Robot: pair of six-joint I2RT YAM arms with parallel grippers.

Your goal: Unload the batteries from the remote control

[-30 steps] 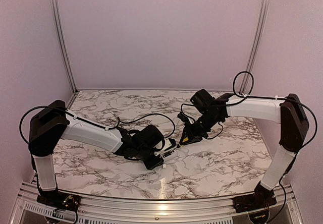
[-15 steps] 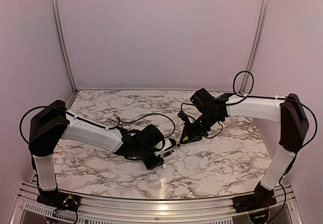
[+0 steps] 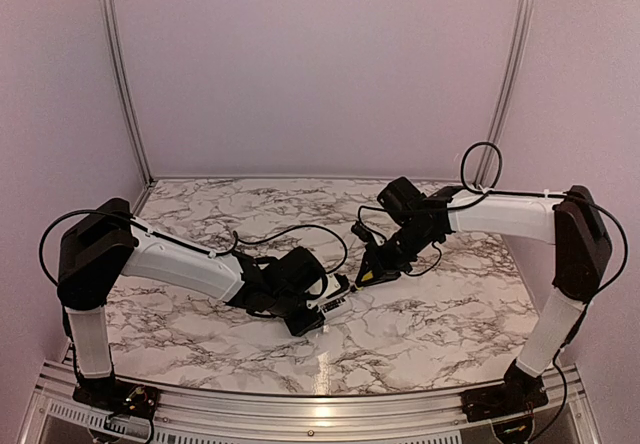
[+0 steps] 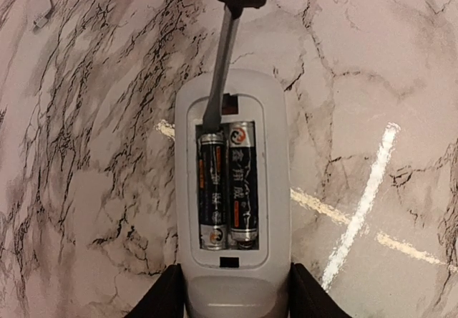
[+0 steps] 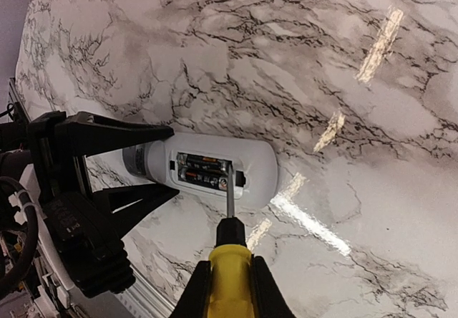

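Yellow-handled tool [image 5: 230, 268], clamped in the right gripper [image 5: 229, 291], needed gentle prying under the batteries [image 4: 227, 185]; the left gripper [image 4: 237, 300], part-closed, pinched the remote control [image 4: 275, 160].

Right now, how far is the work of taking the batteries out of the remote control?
Done: the compartment of the remote control is open, showing both batteries. In hand: the left pincer grips the remote's end, and the right pincer, shut on the yellow-handled tool, has the tool's tip at the top end of one of them. Left: both sit in their slots, so each must be levered out.
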